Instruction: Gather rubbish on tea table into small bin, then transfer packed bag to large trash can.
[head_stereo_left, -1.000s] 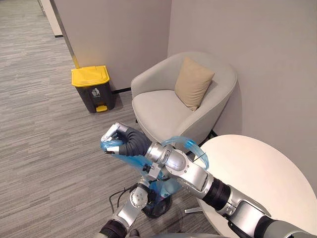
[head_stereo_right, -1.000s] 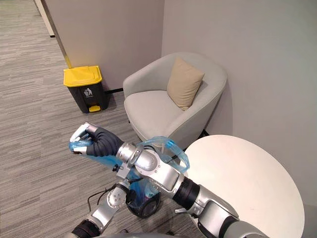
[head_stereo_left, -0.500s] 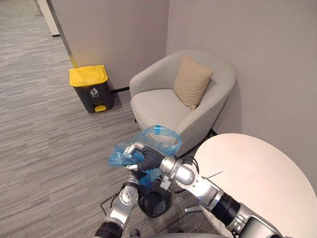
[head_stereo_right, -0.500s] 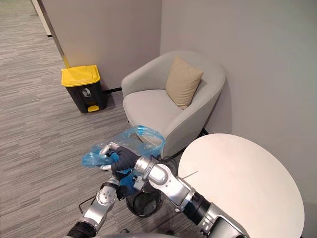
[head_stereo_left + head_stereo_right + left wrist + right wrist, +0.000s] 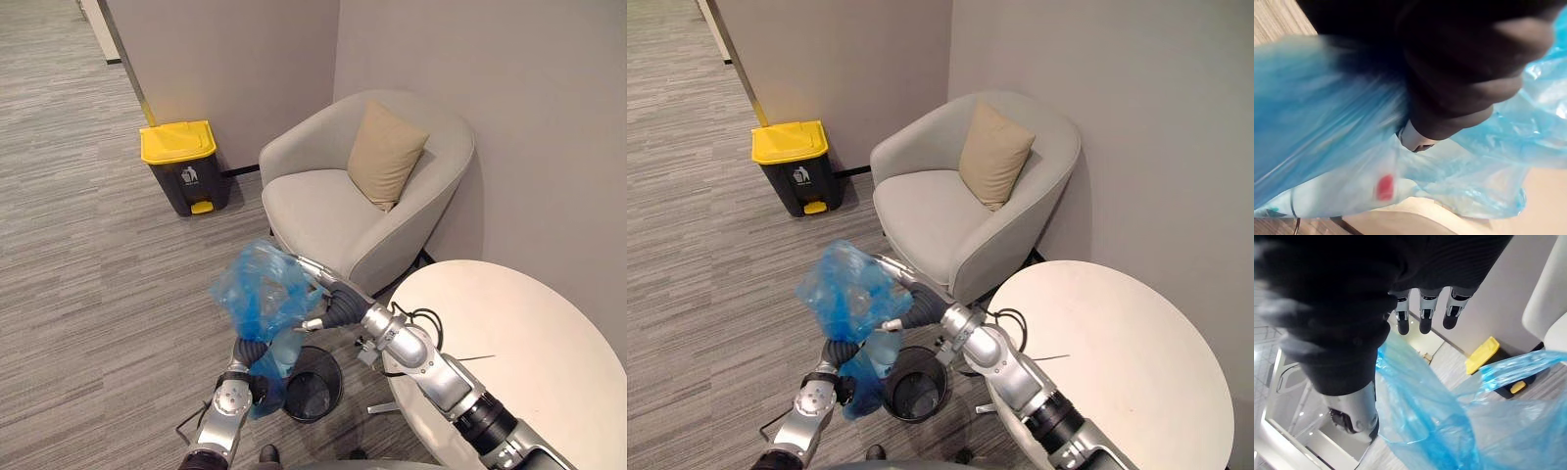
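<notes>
Eye views: blue bag [image 5: 257,294], contents showing through, up above small bin [image 5: 313,397]; bin on floor just beside left edge of tea table [image 5: 509,323]; right hand [image 5: 331,308] against bag's right side; left hand [image 5: 247,352] closed around bag's middle; large trash can [image 5: 182,168], yellow lid down, well apart by wall; armchair [image 5: 323,211] w/ cushion [image 5: 385,155].
L wrist view: dark cover sunk in blue plastic.
R wrist view: fingers [image 5: 1422,316] straight, uncurled; bag film between them and thumb [image 5: 1354,413].
</notes>
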